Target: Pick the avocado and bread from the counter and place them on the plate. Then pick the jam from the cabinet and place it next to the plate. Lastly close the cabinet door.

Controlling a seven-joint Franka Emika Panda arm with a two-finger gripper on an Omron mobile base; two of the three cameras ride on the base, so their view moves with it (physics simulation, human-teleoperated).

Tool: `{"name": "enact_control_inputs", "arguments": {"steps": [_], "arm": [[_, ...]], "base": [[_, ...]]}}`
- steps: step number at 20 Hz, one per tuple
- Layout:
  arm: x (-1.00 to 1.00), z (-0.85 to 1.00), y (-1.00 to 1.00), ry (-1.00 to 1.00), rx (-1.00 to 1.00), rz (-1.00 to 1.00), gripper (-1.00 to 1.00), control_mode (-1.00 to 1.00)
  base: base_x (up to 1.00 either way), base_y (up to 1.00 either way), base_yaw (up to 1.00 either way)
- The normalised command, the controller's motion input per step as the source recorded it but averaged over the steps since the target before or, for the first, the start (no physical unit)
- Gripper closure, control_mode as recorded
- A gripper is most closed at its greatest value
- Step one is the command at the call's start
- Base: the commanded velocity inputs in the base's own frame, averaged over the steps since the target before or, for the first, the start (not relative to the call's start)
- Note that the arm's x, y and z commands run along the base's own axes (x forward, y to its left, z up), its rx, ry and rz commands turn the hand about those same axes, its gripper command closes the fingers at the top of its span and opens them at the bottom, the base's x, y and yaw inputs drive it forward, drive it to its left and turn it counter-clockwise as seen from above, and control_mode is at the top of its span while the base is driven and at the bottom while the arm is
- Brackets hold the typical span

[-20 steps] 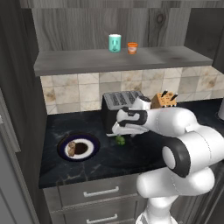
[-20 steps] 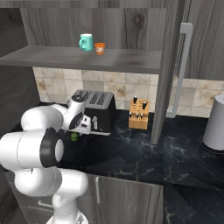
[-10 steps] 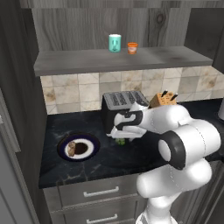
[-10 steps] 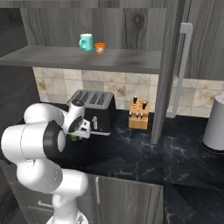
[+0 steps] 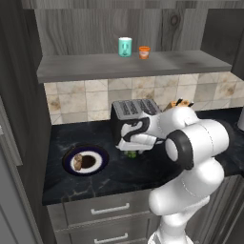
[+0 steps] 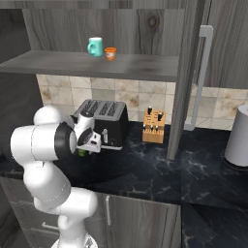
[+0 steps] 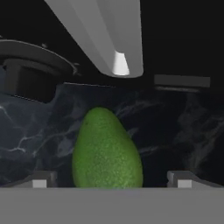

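Note:
The green avocado point(image 7: 107, 151) lies on the black counter point(image 5: 143, 177) in front of the toaster, also seen as a green spot point(image 5: 131, 154) under the hand. My gripper point(image 7: 111, 181) is open and stands over it, one fingertip point(image 7: 41, 180) on each side, apart from the fruit. From the sides the gripper point(image 5: 132, 147) point(image 6: 88, 144) hangs low at the counter. The bread point(image 5: 78, 162) rests on the plate point(image 5: 97, 153) at the left. On the cabinet shelf point(image 5: 95, 64) sits the orange jam point(image 5: 144, 52) point(image 6: 111, 53). The cabinet door point(image 6: 191, 72) stands swung open.
A dark toaster point(image 5: 136, 113) point(image 6: 104, 120) stands just behind the hand. A teal cup point(image 5: 125, 46) sits left of the jam. A wooden knife block point(image 6: 155, 127) and a white canister point(image 6: 240, 138) stand to the right. Grey drawers point(image 5: 109, 209) run below the counter.
The hand has come down and a little to the left, onto the avocado. Its jaws have stayed wide. Bread, plate and jam have not moved.

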Motion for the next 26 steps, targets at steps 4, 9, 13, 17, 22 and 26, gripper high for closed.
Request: {"name": "enact_control_inputs", "arguments": {"steps": [4,9,13,17,22,26], "arm": [[0.18,-0.01,0.14,0.01,-0.05,0.00,-1.00,-1.00],[0.01,-0.11,0.07,0.04,-0.06,0.00,-1.00,-1.00],[0.00,-0.15,0.14,0.04,-0.09,0.00,1.00,-1.00],[0.00,-0.12,0.14,0.01,-0.10,0.00,1.00,-1.00],[-0.01,-0.07,0.07,-0.03,-0.08,0.00,1.00,-1.00],[-0.26,0.15,0.03,-0.13,-0.02,0.01,1.00,-1.00]], "base": [[0.00,0.00,0.00],[0.00,0.00,0.00],[0.00,0.00,0.00],[0.00,0.00,0.00],[0.00,0.00,0.00],[0.00,0.00,0.00]]}}
